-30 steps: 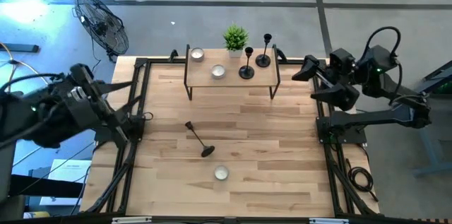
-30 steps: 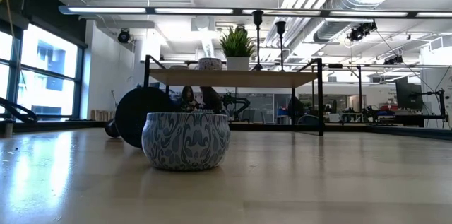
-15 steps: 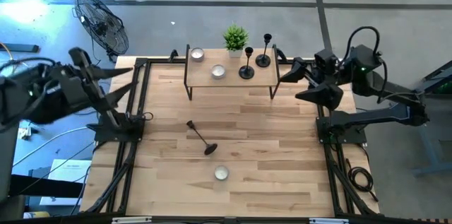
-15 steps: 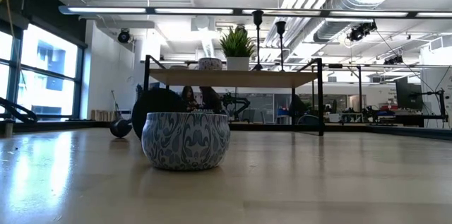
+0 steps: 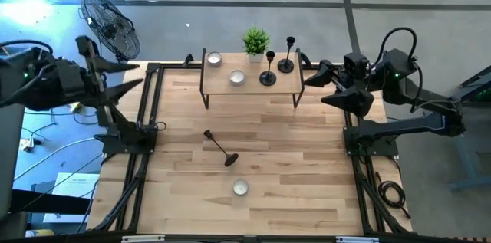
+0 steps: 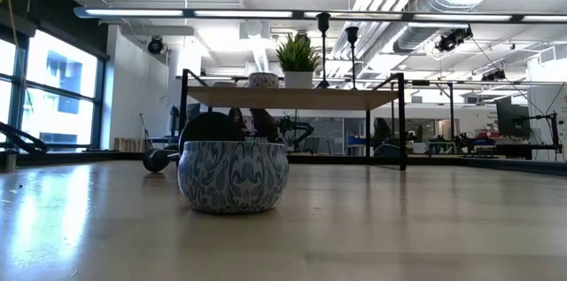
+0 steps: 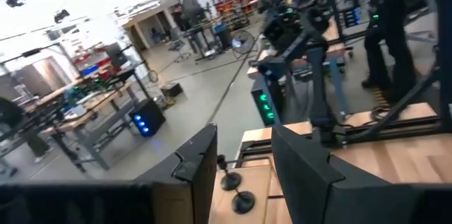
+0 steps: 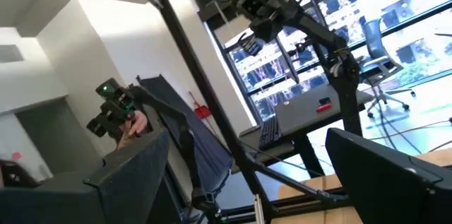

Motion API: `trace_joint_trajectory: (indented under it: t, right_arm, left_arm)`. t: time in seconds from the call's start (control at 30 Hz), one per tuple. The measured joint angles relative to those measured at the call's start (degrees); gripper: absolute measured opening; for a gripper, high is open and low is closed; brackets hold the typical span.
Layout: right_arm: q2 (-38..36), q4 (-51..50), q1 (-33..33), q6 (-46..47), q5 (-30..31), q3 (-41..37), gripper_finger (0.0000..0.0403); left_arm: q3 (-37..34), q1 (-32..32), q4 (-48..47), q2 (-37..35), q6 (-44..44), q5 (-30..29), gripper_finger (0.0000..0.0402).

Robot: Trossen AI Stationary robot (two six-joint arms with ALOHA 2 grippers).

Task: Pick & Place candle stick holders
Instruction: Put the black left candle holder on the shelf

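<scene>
1 candle stick holder [image 5: 219, 148] lies tipped at table centre; 2 more [image 5: 276, 60] upright on shelf [image 5: 222, 86], 12 o'clock. Left gripper [image 5: 132, 73] at 9, part open, empty; right gripper [image 5: 313, 75] at 2, wide open, empty.

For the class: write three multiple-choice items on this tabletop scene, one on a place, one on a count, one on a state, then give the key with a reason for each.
1. Where does the small green potted plant stand?
A. on the raised wooden shelf
B. on the floor beside the fan
C. at the table's near edge

2. How many black candlestick holders stand upright on the shelf?
A. none
B. two
C. four

3. How is the black candlestick holder on the wooden table posed?
A. upright
B. lying on its side
C. held in a gripper

Key: 1 A, the plant sits at the shelf's back edge in the high view. 2 B, two stemmed holders stand near the shelf's right end. 3 B, its stem lies flat across the boards, apart from both arms.
</scene>
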Motion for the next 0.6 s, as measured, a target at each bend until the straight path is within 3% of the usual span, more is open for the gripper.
trace_joint_trajectory:
  t: [0.27, 0.37, 0.47, 0.6]
  right_arm:
    - [0.37, 0.0, 1.37, -0.45, 2.76, 0.02, 0.0375]
    - [0.7, 0.01, 1.47, -0.44, 2.9, 0.02, 0.0375]
    - [1.06, 0.12, 1.46, -0.44, 2.91, 0.02, 0.0375]
    - [1.51, 0.09, 1.48, -0.43, 2.88, 0.02, 0.0375]
  left_arm:
    - [0.31, 0.05, -0.01, -0.55, 2.21, 3.48, 0.0131]
    - [1.96, 2.84, 0.94, -0.07, 3.8, 5.38, 0.0131]
    - [2.62, 7.75, 0.66, 0.04, 0.71, 12.27, 0.0131]
    - [2.61, 16.13, -4.04, 0.43, -4.97, 27.22, 0.0131]
